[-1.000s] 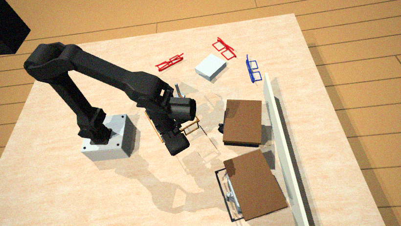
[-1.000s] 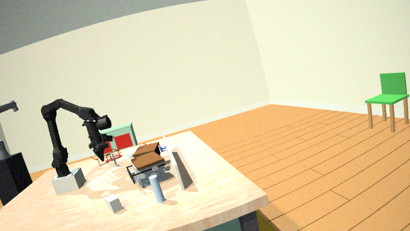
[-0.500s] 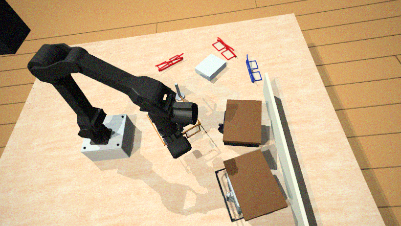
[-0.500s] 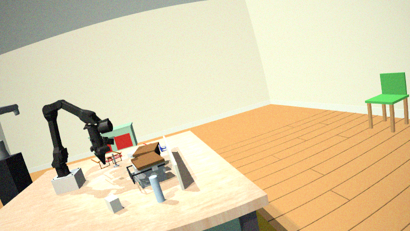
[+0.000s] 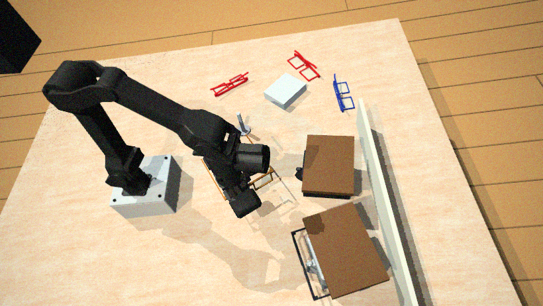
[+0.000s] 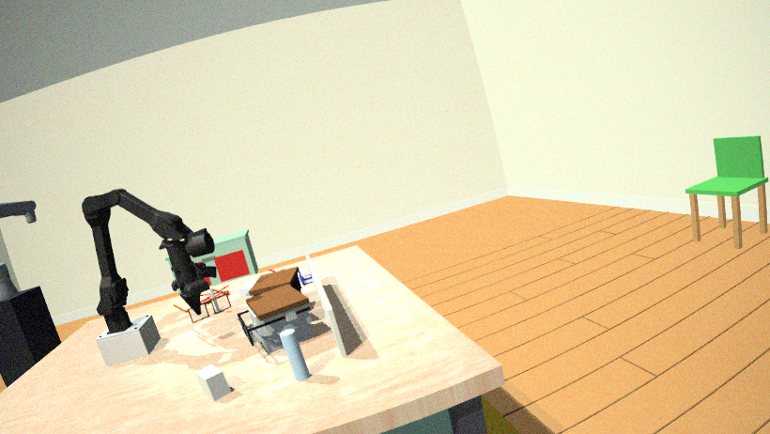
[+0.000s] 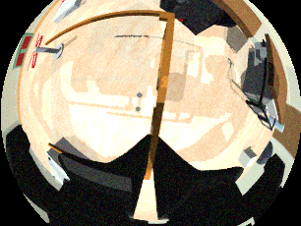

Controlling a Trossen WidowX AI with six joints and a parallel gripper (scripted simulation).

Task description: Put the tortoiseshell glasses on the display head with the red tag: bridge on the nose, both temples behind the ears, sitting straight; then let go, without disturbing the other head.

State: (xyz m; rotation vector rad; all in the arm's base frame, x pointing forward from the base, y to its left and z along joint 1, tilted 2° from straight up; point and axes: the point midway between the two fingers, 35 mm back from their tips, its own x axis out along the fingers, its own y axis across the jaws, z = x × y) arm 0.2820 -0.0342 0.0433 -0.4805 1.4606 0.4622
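Note:
The tortoiseshell glasses [image 5: 261, 178] [image 6: 181, 308] [image 7: 166, 59] are in the air with temples spread. My gripper [image 6: 198, 311] [image 7: 151, 138] is shut on their front frame; its fingertips are hidden in the top view. The far display head [image 5: 330, 163] [image 7: 197, 12] is dark with a brown top and wears nothing that I can see. A small red patch [image 7: 181, 20] shows beside it in the wrist view. The other display head [image 5: 345, 250] [image 6: 277, 302], grey with a brown top, has black glasses [image 5: 302, 263] [image 6: 245, 330] at its face. The held glasses are apart from both heads.
A thin post [image 5: 240, 120] [image 7: 44, 49] on a round base stands close to one temple. A pale panel [image 5: 379, 182] stands behind the heads. Two red glasses [image 5: 230, 84], blue glasses [image 5: 343, 99] and a white block [image 5: 285, 89] lie farther back. A blue cylinder [image 6: 294, 355] and grey cube [image 6: 214, 382] stand nearer.

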